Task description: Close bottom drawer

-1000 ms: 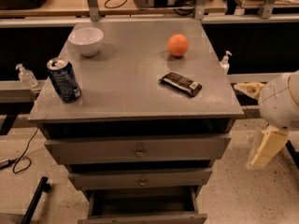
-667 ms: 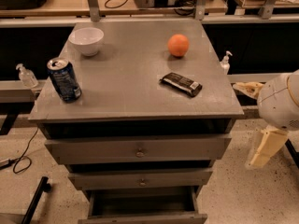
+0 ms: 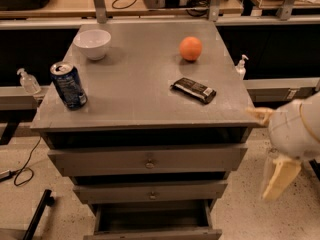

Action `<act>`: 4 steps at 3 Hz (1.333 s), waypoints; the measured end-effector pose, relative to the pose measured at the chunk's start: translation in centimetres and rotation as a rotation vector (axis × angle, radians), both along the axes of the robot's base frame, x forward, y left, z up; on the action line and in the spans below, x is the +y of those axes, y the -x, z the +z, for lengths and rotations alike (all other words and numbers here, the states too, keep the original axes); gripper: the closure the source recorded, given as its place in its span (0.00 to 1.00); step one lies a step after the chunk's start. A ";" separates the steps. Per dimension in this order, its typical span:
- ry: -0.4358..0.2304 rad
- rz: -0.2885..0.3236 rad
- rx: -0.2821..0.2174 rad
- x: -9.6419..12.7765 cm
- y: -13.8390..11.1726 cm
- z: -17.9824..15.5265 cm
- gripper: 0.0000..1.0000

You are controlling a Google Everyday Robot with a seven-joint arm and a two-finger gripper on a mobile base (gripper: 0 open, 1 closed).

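In the camera view, everything is placed against the grey desk [image 3: 145, 84], which has three drawers stacked under its top. The bottom drawer [image 3: 152, 233] sits lowest in the desk's front and is pulled out towards the camera. Its dark inside shows behind the front panel, and the picture's lower edge cuts that panel off, so its knob is not visible. The middle drawer [image 3: 150, 191] and the top drawer [image 3: 147, 159] above it sit further back.

The claw [image 3: 278, 174] hangs off the desk's right side, about level with the desk top. It is well apart from the bottom drawer and touching nothing. It is wide open.

As a judgement, the approach has just started, so the task is near its beginning. To close the drawer well, the claw should:

- drop lower and swing round to the desk's front, keeping off the front right corner and the two drawers above;
- meet the flat front panel near its middle, since a push at one end would probably skew the drawer and jam it;
- push slowly and straight towards the desk's back until the panel sits in line.

The can [image 3: 69, 85], bowl [image 3: 92, 43] and orange [image 3: 190, 48] on the desk top could rock or roll if the drawer slams, so the finish should be soft.
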State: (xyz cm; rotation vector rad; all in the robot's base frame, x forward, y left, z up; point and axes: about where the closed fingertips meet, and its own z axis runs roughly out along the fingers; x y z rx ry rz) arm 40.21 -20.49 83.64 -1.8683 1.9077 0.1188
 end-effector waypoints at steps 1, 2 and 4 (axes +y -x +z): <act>-0.108 0.048 0.030 0.7 2.5 -2.5 0.00; -0.201 0.076 0.102 1.6 4.9 -6.6 0.00; -0.258 0.098 0.199 3.2 6.3 -11.9 0.00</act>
